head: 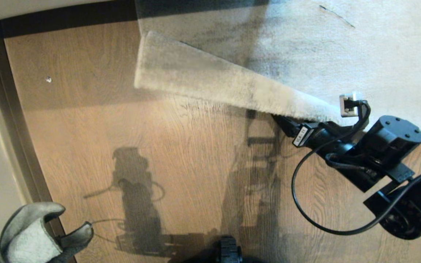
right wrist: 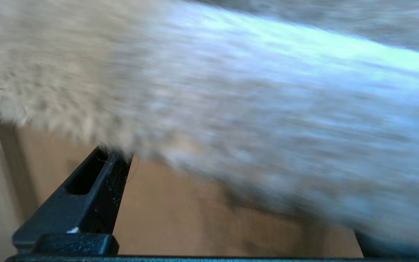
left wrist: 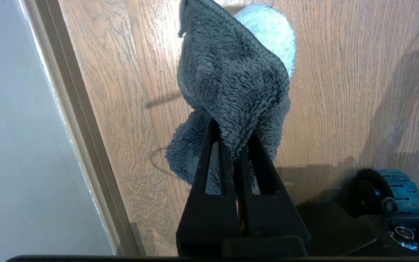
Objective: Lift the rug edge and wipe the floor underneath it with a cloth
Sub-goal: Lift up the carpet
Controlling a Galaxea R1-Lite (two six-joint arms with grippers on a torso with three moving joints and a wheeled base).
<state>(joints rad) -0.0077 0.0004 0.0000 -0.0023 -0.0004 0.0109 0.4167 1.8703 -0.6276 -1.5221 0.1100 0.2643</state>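
Note:
The pale grey rug (head: 342, 54) covers the far right of the brown wood floor (head: 122, 128). The rug edge (head: 203, 80) is raised off the floor, its square corner at the left end. My right gripper (head: 287, 125) reaches under that raised edge from the right. In the right wrist view the right gripper (right wrist: 231, 189) is open, its fingers (right wrist: 89, 185) wide apart, with the rug pile (right wrist: 231, 91) lying over the tips and bare floor between them. Low on the left, my left gripper (left wrist: 233, 142) is shut on the grey cloth (left wrist: 231, 72), which also shows in the head view (head: 27, 233).
A dark skirting strip (head: 13, 109) and pale wall run along the left side, close to the cloth. A small white speck (head: 48, 79) lies on the floor. My base wheel (head: 228, 252) sits at the near edge. A black cable (head: 298, 204) loops off the right arm.

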